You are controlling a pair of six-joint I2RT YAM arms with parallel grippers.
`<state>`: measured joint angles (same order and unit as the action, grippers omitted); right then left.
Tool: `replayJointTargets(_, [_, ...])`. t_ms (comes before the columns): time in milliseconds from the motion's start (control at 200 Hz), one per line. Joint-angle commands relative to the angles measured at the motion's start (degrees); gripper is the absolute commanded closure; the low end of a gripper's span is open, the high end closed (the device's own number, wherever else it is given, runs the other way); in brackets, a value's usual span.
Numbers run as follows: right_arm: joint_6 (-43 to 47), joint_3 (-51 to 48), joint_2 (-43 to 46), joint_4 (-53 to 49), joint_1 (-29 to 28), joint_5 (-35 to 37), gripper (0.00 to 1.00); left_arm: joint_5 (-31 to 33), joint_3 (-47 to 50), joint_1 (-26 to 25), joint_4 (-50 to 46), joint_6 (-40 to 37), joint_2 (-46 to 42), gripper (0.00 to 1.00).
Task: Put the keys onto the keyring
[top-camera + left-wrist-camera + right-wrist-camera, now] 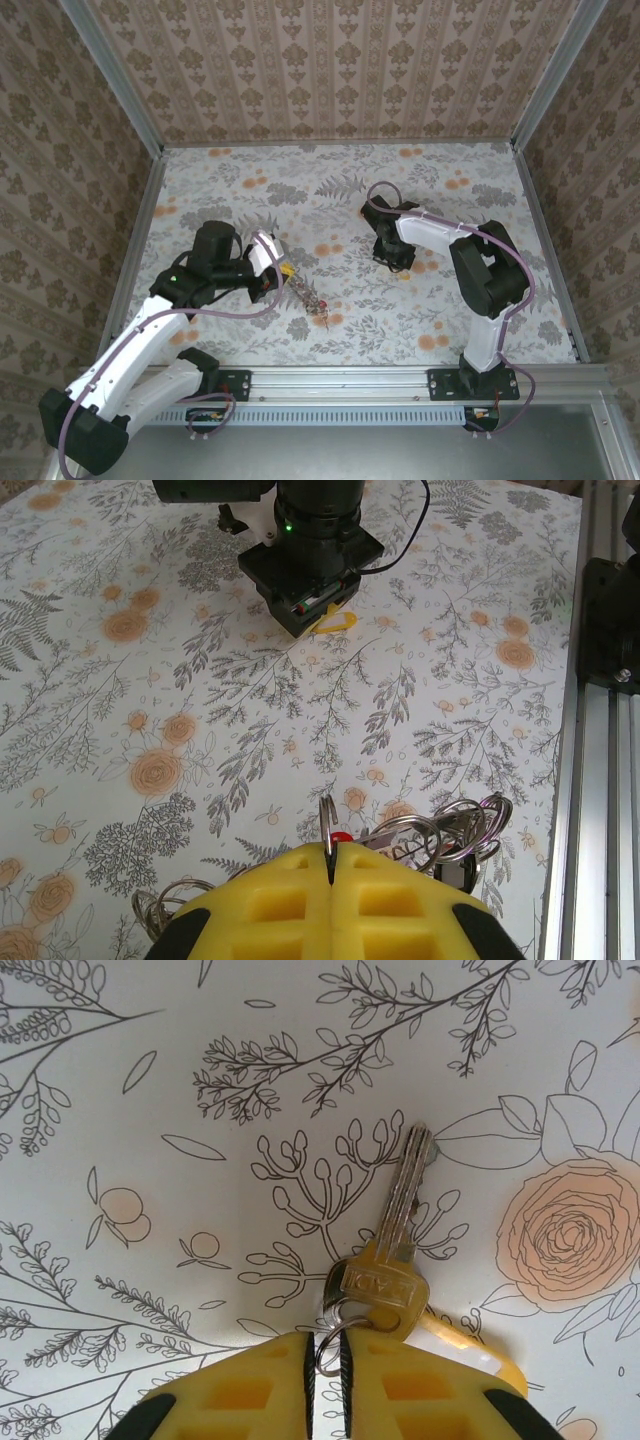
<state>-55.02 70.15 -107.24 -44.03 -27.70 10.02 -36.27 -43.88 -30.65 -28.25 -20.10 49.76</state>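
Observation:
My left gripper (330,868) is shut on a thin silver keyring (328,820), which stands edge-on between its yellow pads. A red key head (342,837) and a bunch of other rings and keys (450,835) hang just right of it. In the top view this bunch (310,293) trails from the left gripper (283,272) onto the cloth. A yellow-headed key (395,1260) lies flat on the table, blade pointing away. My right gripper (340,1370) has its pads part open around the small split ring (335,1335) threaded through that key's head. A yellow tag (470,1345) lies under the key.
The table is covered by a floral cloth (340,190) and walled on three sides. An aluminium rail (590,780) runs along the near edge. The right arm's gripper (310,600) stands on the cloth across from the left one.

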Motion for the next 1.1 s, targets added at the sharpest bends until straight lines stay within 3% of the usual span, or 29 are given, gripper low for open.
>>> replayJointTargets(0, [1.20, 0.25, 0.32, -2.80, -0.49, 2.55, 0.85, -2.03, -0.27, 0.24, 2.01, 0.72, -0.36, 1.00])
replayJointTargets(85, [2.17, 0.24, 0.78, -3.40, -0.65, 3.66, 0.86, -2.04, -0.33, 0.24, 1.97, 0.68, -0.29, 1.00])
replayJointTargets(365, [6.50, -0.81, 1.62, -3.78, -0.61, 4.06, 0.76, -2.11, -0.33, 0.24, 2.38, 1.03, 0.08, 1.00])
replayJointTargets(600, [10.65, -1.02, 0.50, -4.34, -0.95, 6.43, 0.76, -1.92, -0.42, 0.16, 2.38, 1.20, 0.16, 1.00])
replayJointTargets(820, [11.67, -1.07, 0.32, -4.36, -0.95, 7.96, 0.85, -1.65, -0.68, 0.07, 2.32, 1.38, 0.24, 1.00])
replayJointTargets(925, [12.11, -0.89, 0.41, -4.47, -1.00, 7.31, 1.00, -1.50, -0.76, 0.07, 2.04, 1.29, 0.18, 1.00])
replayJointTargets(1095, [13.01, -0.96, 2.82, -4.27, -1.00, 6.29, 1.00, -1.39, -1.09, -0.02, 1.24, 0.97, 0.11, 1.00])
